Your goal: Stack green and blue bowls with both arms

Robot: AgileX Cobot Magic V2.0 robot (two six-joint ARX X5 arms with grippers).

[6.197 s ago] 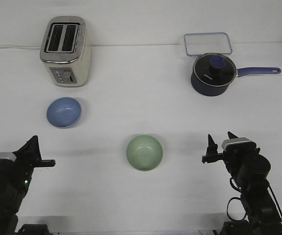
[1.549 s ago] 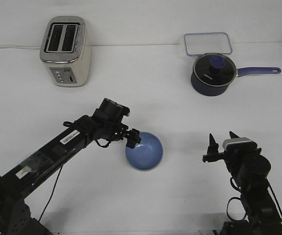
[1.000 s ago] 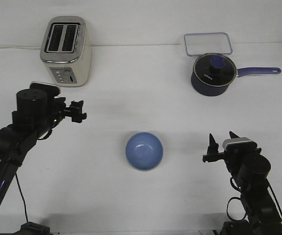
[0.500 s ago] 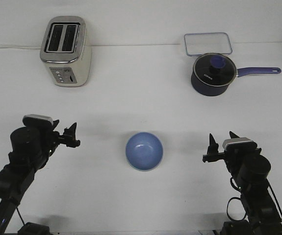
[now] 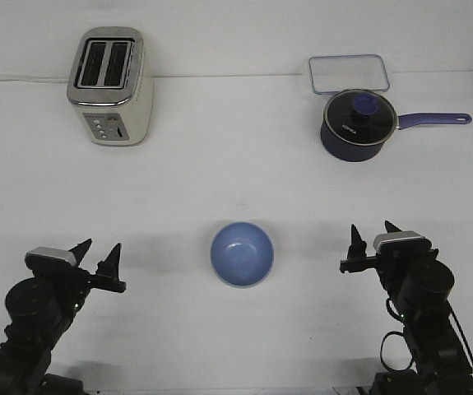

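Note:
The blue bowl (image 5: 242, 253) sits in the middle of the table, nested on the green bowl, of which only a thin pale rim (image 5: 238, 285) shows at the blue bowl's near edge. My left gripper (image 5: 96, 262) stands open and empty at the near left, well clear of the stack. At the near right, my right gripper (image 5: 372, 241) is open too, with nothing between its fingers, a short way right of the bowls.
A silver toaster (image 5: 110, 86) stands at the back left. At the back right is a dark navy saucepan (image 5: 356, 125) with a purple handle, and behind it a clear flat container (image 5: 348, 73).
The left arm carried the blue bowl onto the green bowl, let it go, and has drawn back to the near left. The right arm has not moved.

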